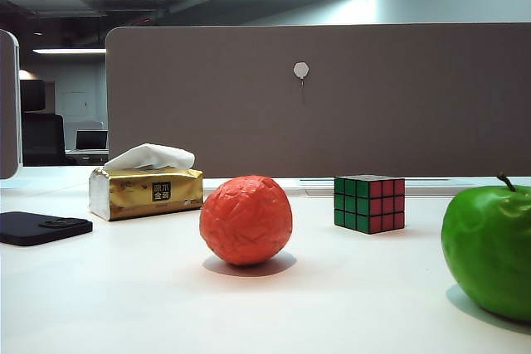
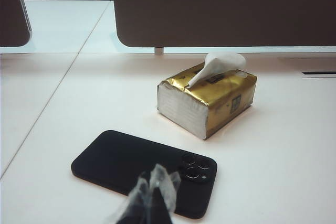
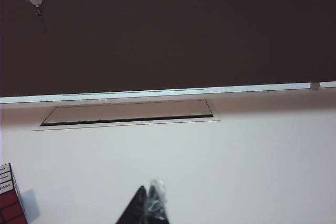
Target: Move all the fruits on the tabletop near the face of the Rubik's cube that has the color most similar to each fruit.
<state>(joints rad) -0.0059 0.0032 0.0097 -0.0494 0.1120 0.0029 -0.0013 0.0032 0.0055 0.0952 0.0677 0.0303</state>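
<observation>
On the white tabletop (image 1: pixel 166 304) the wrinkled orange-red fruit (image 1: pixel 246 220) rests in the middle. The glossy green apple (image 1: pixel 489 250) sits at the near right edge of the exterior view. Behind and between them stands the Rubik's cube (image 1: pixel 369 203), its green face (image 1: pixel 350 202) turned left and its red-pink face (image 1: pixel 388 203) turned right. Neither arm shows in the exterior view. My left gripper (image 2: pixel 155 184) is shut with nothing in it, above a black phone (image 2: pixel 142 169). My right gripper (image 3: pixel 149 198) is shut and empty over bare table, with a corner of the cube (image 3: pixel 9 198) off to one side.
A gold tissue box (image 1: pixel 146 188) stands at the back left, also in the left wrist view (image 2: pixel 210 103), with the phone (image 1: pixel 41 226) lying flat beside it. A grey partition (image 1: pixel 332 97) closes the far edge. A cable-slot cover (image 3: pixel 128 113) lies flush in the desk.
</observation>
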